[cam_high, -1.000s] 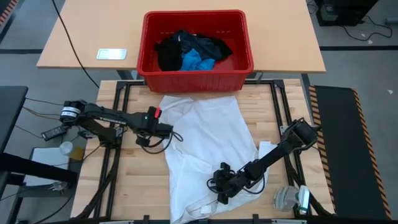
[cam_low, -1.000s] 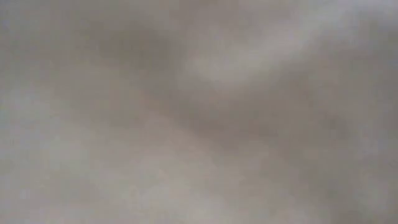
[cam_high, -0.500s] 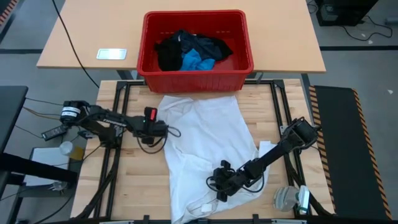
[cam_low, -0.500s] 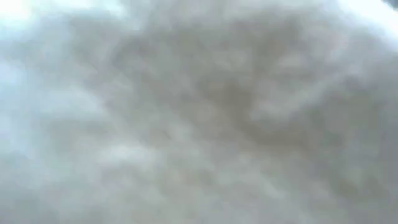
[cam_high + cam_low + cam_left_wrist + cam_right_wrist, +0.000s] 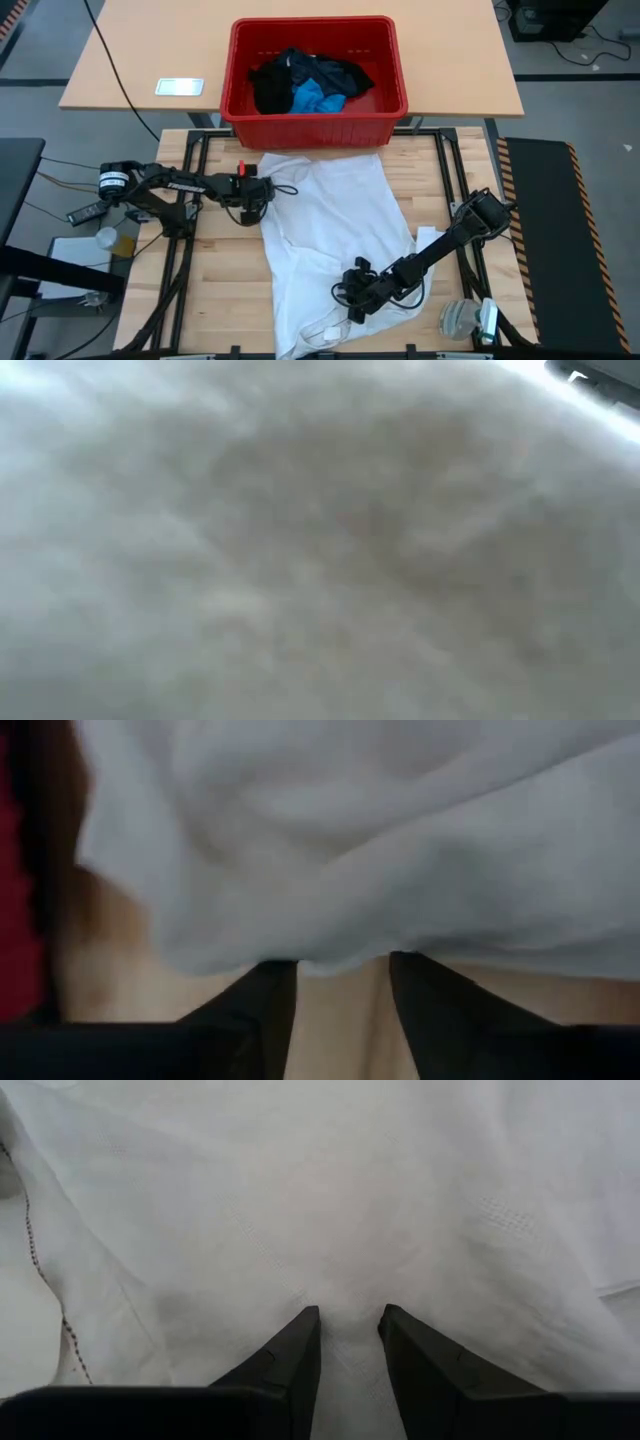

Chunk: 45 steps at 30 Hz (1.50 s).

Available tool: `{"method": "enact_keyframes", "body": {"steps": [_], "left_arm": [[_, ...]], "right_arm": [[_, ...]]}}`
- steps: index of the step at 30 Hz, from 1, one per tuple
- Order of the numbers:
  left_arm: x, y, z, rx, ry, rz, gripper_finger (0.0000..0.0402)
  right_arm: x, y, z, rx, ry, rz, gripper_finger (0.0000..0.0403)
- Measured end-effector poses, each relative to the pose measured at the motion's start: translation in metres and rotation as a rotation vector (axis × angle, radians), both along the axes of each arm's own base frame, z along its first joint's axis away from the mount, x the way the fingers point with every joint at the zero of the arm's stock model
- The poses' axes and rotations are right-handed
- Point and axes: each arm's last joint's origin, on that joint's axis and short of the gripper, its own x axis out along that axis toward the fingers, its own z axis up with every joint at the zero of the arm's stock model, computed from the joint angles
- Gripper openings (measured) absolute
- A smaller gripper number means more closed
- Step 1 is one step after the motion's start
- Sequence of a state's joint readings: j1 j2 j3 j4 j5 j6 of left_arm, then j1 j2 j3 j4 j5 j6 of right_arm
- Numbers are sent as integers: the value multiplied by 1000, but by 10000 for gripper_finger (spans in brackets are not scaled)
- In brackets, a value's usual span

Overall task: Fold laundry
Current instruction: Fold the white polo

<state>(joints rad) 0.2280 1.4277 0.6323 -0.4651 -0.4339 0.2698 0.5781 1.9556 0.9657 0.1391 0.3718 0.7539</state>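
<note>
**Left gripper at shirt's left edge, right gripper pinching cloth**

Left gripper (image 5: 340, 975) sits at the white shirt's (image 5: 335, 225) left edge, fingers apart with bare table between them, the hem just past the tips. Right gripper (image 5: 348, 1320) presses into the shirt's lower part, its fingers drawn onto a fold. Black garments (image 5: 300, 75) and blue piece (image 5: 318, 100) lie in the red crate (image 5: 240, 105).
</note>
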Motion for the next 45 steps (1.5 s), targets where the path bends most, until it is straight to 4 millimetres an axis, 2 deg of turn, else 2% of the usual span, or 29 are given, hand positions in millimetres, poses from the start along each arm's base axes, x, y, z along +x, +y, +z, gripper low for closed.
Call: {"method": "enact_keyframes", "body": {"steps": [2,4,6,11,15,19,23,28,32,38,42,45], "left_arm": [[1,0,0,2,3,-23,115],[1,0,1,6,12,-29,48],[2,1,4,23,10,-16,15],[8,2,24,149,64,-1,3],[12,-8,53,190,88,-31,2],[12,-21,93,202,93,-73,1],[12,-28,116,183,75,-109,1],[8,-31,125,204,62,-131,1],[1,-36,135,216,4,-139,0],[-13,-45,154,242,-104,-181,0],[-24,-49,164,272,-166,-170,0],[-30,-54,169,254,-205,-188,0]], "right_arm": [[0,0,0,-3,-1,2,121],[0,0,0,-3,-1,3,121],[0,0,0,-3,-1,3,121],[0,0,1,-4,-2,4,121],[-2,3,4,-15,-12,25,121],[-2,4,10,9,-31,41,121],[-4,5,29,75,-39,99,121],[-6,-6,57,-27,-135,12,121],[9,-37,67,-205,-207,-106,121],[61,-122,55,-319,-290,-159,121],[80,-178,56,-302,-283,-231,121],[88,-207,59,-296,-292,-260,121]]}}
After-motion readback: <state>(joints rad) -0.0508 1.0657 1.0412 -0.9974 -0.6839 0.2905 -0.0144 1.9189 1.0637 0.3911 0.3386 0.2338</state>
